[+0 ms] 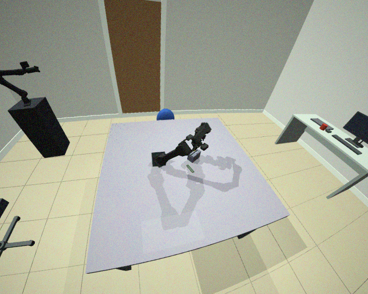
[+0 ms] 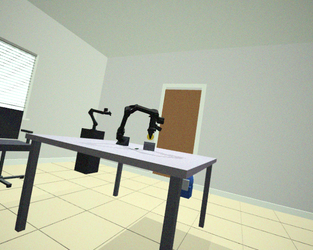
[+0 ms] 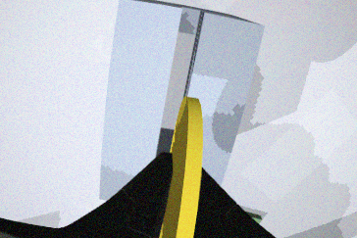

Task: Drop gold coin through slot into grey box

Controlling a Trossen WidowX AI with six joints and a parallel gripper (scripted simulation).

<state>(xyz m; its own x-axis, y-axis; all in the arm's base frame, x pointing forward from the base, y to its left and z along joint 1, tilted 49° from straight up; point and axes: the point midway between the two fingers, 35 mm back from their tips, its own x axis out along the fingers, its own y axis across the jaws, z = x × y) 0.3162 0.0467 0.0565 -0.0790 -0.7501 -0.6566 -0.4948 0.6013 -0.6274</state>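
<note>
My gripper [image 2: 150,137] [image 3: 174,166] is shut on the gold coin [image 2: 148,137] [image 3: 192,133], which hangs on edge below the fingertips. The closed grey box [image 1: 193,156] [image 2: 148,146] [image 3: 137,92] stands under it, with a gap between coin and lid in the exterior view. In the wrist view the lid's slot runs lengthwise, nearly parallel to the coin. The coin's far end overlaps the slot's right edge there, and the coin and fingers hide the near part of the slot. The green holder [image 1: 190,168] [image 2: 136,148] is empty beside the box.
The pale table [image 1: 124,202] [image 2: 97,149] carries the arm's base [image 1: 155,159] [image 2: 123,141], close to the box and holder. A second arm on a black pedestal [image 1: 40,126] [image 2: 88,156], a desk and a chair stand away from the table.
</note>
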